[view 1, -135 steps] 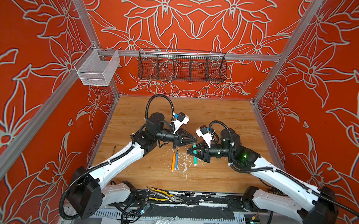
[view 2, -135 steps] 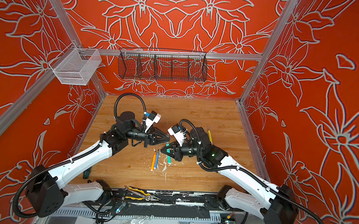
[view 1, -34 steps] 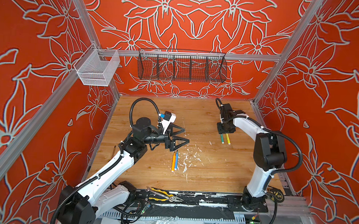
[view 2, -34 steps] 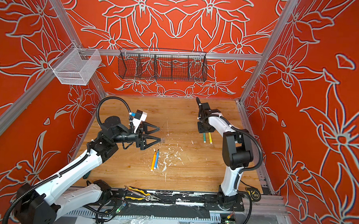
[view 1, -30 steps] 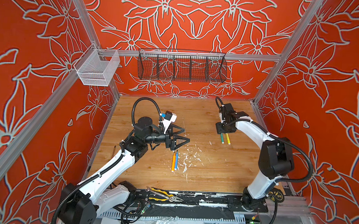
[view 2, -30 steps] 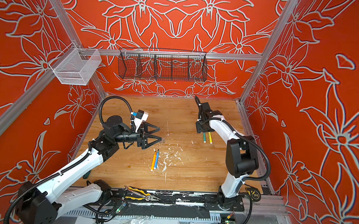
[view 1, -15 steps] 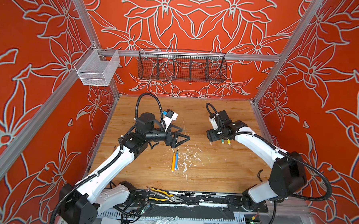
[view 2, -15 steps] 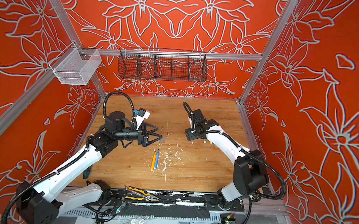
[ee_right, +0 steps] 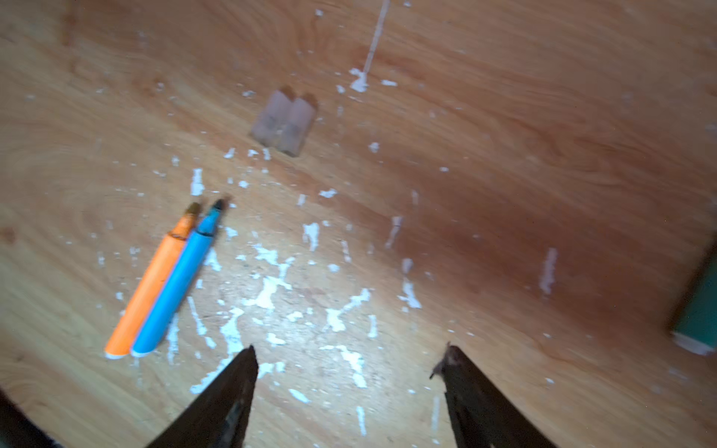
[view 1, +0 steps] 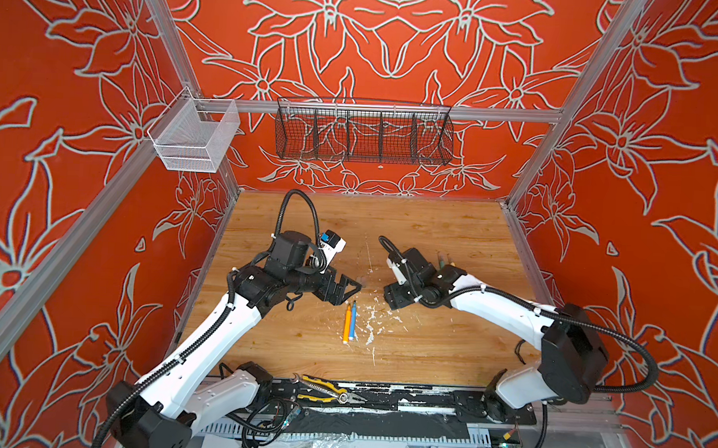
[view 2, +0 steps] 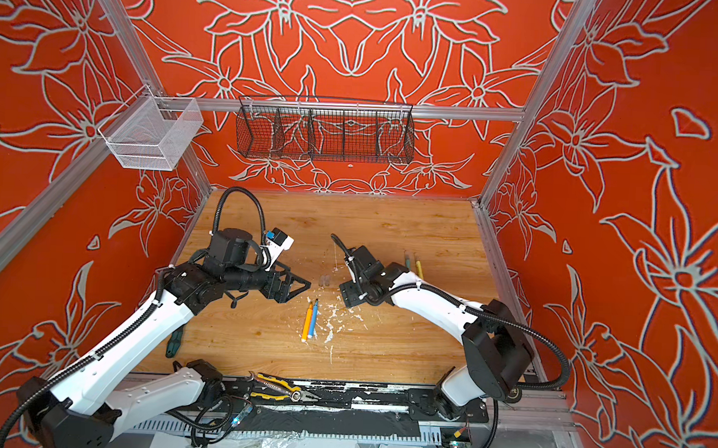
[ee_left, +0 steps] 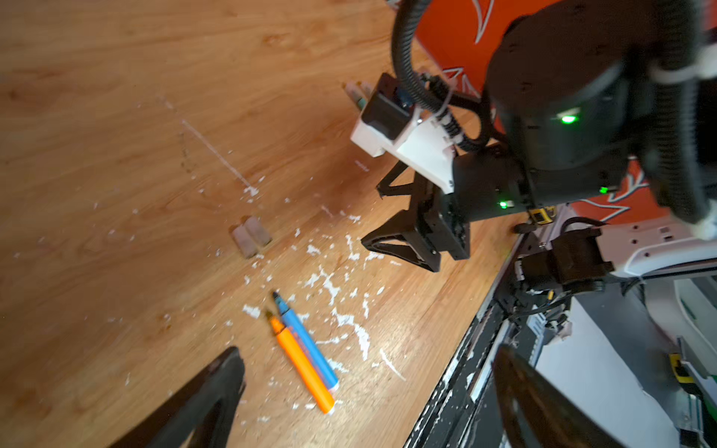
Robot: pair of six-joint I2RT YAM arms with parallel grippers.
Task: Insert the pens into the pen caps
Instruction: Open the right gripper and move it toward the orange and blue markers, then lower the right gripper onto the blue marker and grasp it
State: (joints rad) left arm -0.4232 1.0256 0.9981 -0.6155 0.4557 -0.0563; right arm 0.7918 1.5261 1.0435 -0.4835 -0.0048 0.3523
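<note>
Orange pen point(view 2: 307, 320) and blue pen point(view 2: 313, 318) lie touching, uncapped, at lower centre; two clear caps point(view 2: 325, 280) sit just above. Left gripper point(view 2: 300, 291) and right gripper point(ee_left: 371, 217) hover splayed, empty. Pick-up stage: one should grasp a pen, one a cap.

Green pen point(ee_right: 698, 314) — cut off, blurred.

Both top views are bright, evenly lit and sharp, bowing at the edges. The right wrist view is motion-blurred: the pen caps point(ee_right: 283, 120) smear, and a dim reddish shadow crosses the tabletop point(ee_right: 504, 232).
</note>
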